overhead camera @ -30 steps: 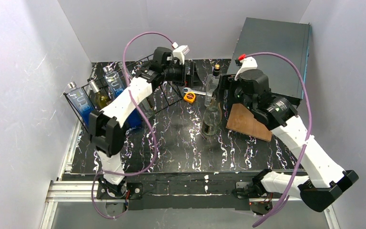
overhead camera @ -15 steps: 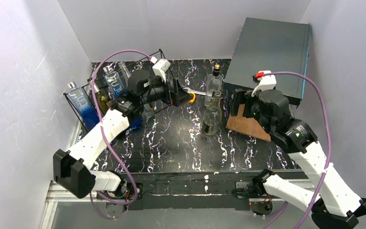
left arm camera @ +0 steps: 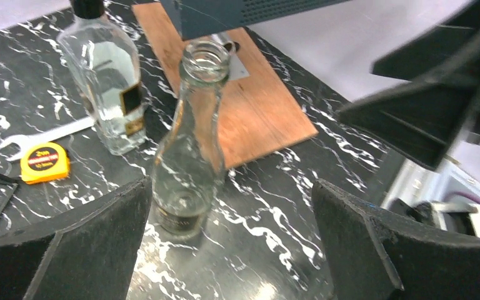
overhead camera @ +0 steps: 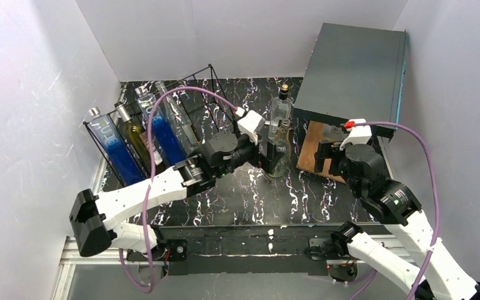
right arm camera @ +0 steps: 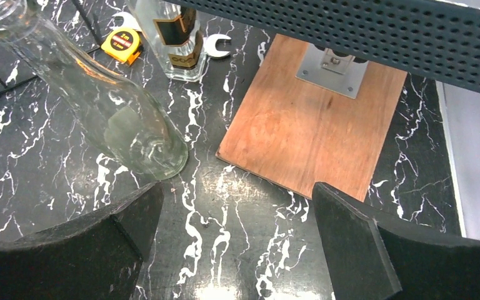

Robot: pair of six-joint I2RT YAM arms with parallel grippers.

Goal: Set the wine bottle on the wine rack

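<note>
A clear empty wine bottle (overhead camera: 279, 155) stands upright mid-table, also in the left wrist view (left arm camera: 190, 156) and the right wrist view (right arm camera: 119, 112). My left gripper (overhead camera: 264, 150) is open right beside it on its left; the bottle stands just ahead of the left finger (left arm camera: 87, 244), not between the jaws (left arm camera: 231, 244). My right gripper (overhead camera: 324, 151) is open and empty (right arm camera: 237, 244), to the right of the bottle and apart from it. The black wire wine rack (overhead camera: 195, 77) sits at the back left and holds several bottles, two of them blue.
A squarish clear bottle with a black cap (overhead camera: 280, 105) stands just behind the wine bottle. A dark grey box (overhead camera: 356, 69) is raised above a wooden board (right arm camera: 312, 125) at the back right. A yellow tape measure (left arm camera: 44, 164) and a wrench (left arm camera: 37, 134) lie near the rack.
My left arm moved toward the near edge, beside the middle bottle. My right gripper opened and drew back from that bottle toward the near edge. The bottle stays upright.
</note>
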